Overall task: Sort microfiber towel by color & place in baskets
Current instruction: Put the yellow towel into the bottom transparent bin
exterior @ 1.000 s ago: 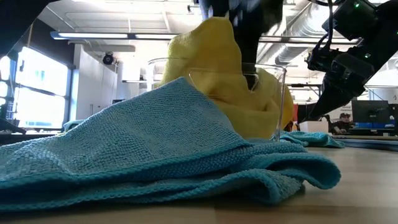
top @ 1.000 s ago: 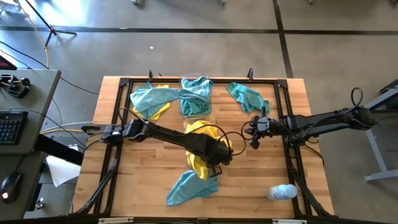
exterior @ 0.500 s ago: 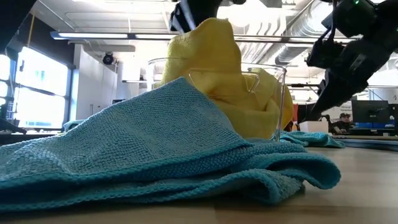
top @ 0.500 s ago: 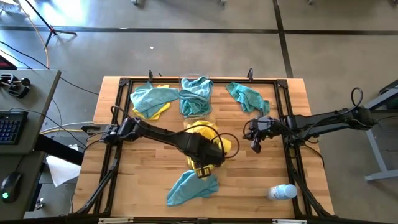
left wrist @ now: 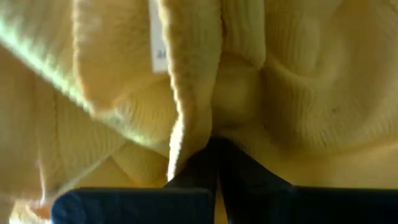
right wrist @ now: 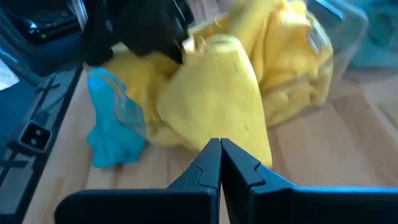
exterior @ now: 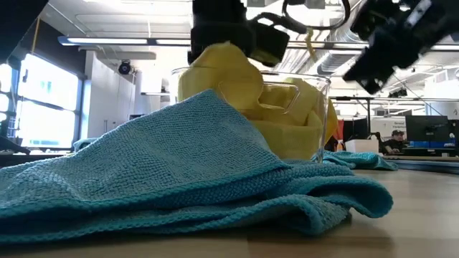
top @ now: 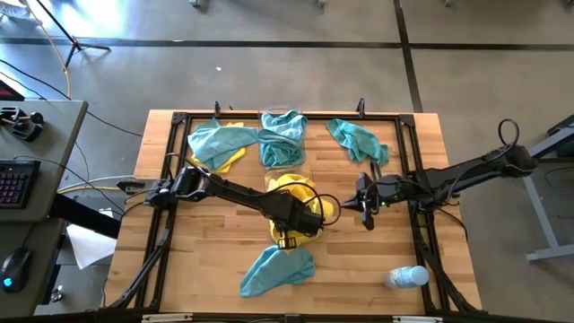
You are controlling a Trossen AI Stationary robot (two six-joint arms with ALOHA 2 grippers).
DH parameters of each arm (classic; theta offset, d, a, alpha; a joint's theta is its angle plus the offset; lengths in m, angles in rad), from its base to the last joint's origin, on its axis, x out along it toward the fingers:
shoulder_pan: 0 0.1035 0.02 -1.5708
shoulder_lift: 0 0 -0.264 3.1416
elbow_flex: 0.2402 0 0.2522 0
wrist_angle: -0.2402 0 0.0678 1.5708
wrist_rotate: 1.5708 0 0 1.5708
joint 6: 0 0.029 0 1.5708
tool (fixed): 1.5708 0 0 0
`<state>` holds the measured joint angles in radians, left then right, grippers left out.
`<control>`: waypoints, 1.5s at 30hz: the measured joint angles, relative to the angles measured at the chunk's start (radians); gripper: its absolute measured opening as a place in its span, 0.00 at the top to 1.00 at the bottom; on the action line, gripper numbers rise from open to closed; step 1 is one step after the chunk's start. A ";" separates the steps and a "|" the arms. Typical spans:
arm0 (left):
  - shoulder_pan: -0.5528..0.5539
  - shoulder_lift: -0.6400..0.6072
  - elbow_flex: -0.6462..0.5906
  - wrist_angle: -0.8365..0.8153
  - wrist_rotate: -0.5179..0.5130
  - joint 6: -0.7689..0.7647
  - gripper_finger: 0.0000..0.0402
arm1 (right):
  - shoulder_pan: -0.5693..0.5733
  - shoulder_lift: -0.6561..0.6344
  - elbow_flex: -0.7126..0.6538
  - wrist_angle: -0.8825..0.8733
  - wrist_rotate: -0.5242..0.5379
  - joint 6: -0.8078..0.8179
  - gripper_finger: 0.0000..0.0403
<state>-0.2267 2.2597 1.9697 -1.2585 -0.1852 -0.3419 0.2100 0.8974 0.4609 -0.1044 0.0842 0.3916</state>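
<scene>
Left pincer (top: 291, 235) closed over yellow towels (top: 300, 193)

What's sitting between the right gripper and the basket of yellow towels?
Only bare tabletop, as the high view shows. The right gripper, fingers shut, hangs just beside the basket of yellow towels, with no towel in the gap.

Bright yellow towels (top: 300, 193) are seen in one clear basket (exterior: 319, 107), and teal-blue towels (top: 282, 135) in the other clear basket (top: 280, 161). Further teal-blue towels (top: 278, 269) are spread over the light wooden desk (top: 359, 260), framed by black rails (top: 421, 242). A ribbed weave is shown on the cloths.
</scene>
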 joint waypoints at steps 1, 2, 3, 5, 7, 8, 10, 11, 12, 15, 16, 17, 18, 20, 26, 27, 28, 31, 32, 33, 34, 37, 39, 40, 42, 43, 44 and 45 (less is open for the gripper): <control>0.003 0.000 -0.006 0.015 0.000 0.019 0.99 | 0.008 0.022 0.031 -0.013 0.018 0.000 1.00; 0.007 0.000 -0.008 0.025 0.000 0.041 1.00 | 0.015 0.048 0.065 -0.030 0.034 -0.003 1.00; 0.010 0.000 -0.008 0.033 -0.001 0.063 1.00 | 0.020 0.075 0.099 -0.056 0.049 -0.008 1.00; 0.015 -0.002 -0.008 0.044 -0.001 0.106 1.00 | 0.023 0.134 0.169 -0.122 0.077 -0.020 1.00; 0.022 -0.002 -0.008 0.050 0.000 0.142 1.00 | 0.022 0.197 0.235 -0.181 0.087 -0.033 1.00; 0.025 -0.002 -0.008 0.049 0.003 0.156 1.00 | 0.022 0.227 0.263 -0.207 0.094 -0.034 1.00; 0.029 -0.016 -0.009 0.046 0.020 0.174 1.00 | 0.022 0.276 0.309 -0.248 0.108 -0.034 1.00; 0.030 -0.023 -0.008 0.050 0.030 0.179 1.00 | 0.022 0.294 0.326 -0.260 0.119 -0.033 1.00; 0.030 -0.037 -0.008 0.053 0.033 0.180 1.00 | 0.022 0.308 0.340 -0.263 0.127 -0.030 1.00; 0.030 -0.071 -0.008 0.059 0.035 0.193 1.00 | 0.022 0.323 0.358 -0.263 0.146 0.001 1.00; 0.030 -0.084 -0.008 0.065 0.035 0.198 1.00 | 0.022 0.324 0.358 -0.262 0.151 0.015 1.00; 0.030 -0.097 -0.008 0.066 0.035 0.207 1.00 | 0.022 0.324 0.358 -0.263 0.152 0.029 1.00; 0.030 -0.109 -0.008 0.063 0.034 0.218 1.00 | 0.022 0.323 0.358 -0.262 0.153 0.043 1.00; 0.030 -0.133 -0.012 0.066 0.024 0.225 1.00 | 0.023 0.323 0.358 -0.262 0.152 0.063 1.00; 0.030 -0.317 -0.327 0.325 0.053 0.213 1.00 | 0.052 0.323 0.358 -0.266 0.219 0.128 1.00; 0.030 -0.362 -0.405 0.383 0.064 0.192 1.00 | 0.056 0.324 0.358 -0.268 0.225 0.132 1.00; 0.030 -0.408 -0.480 0.434 0.076 0.170 1.00 | 0.058 0.331 0.358 -0.270 0.231 0.142 1.00; 0.029 -0.537 -0.660 0.578 0.084 0.101 1.00 | 0.055 0.368 0.358 -0.317 0.256 0.193 1.00; 0.029 -0.575 -0.703 0.625 0.084 0.081 1.00 | 0.048 0.383 0.358 -0.327 0.256 0.210 1.00; 0.029 -0.608 -0.738 0.670 0.084 0.064 1.00 | 0.043 0.401 0.358 -0.326 0.249 0.222 1.00; 0.029 -0.633 -0.769 0.715 0.084 0.056 1.00 | 0.036 0.418 0.358 -0.315 0.236 0.229 1.00; 0.030 -0.668 -0.827 0.801 0.088 0.048 1.00 | 0.025 0.470 0.358 -0.193 0.171 0.216 1.00; 0.032 -0.668 -0.832 0.805 0.087 0.048 1.00 | 0.018 0.503 0.358 -0.093 0.129 0.193 1.00; 0.032 -0.664 -0.832 0.801 0.087 0.053 1.00 | 0.015 0.523 0.363 -0.058 0.118 0.184 1.00; 0.032 -0.655 -0.832 0.801 0.088 0.055 1.00 | 0.012 0.558 0.399 -0.041 0.114 0.158 1.00; 0.032 -0.652 -0.832 0.798 0.088 0.055 1.00 | 0.012 0.577 0.428 -0.040 0.114 0.138 1.00; 0.032 -0.652 -0.832 0.794 0.088 0.056 1.00 | 0.012 0.595 0.462 -0.041 0.114 0.115 1.00; 0.030 -0.652 -0.832 0.794 0.088 0.056 1.00 | 0.012 0.614 0.498 -0.050 0.113 0.087 1.00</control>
<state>-0.1962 1.6076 1.1378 -0.4648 -0.0971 -0.2863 0.2222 1.5111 0.9586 -0.1544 0.1968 0.4790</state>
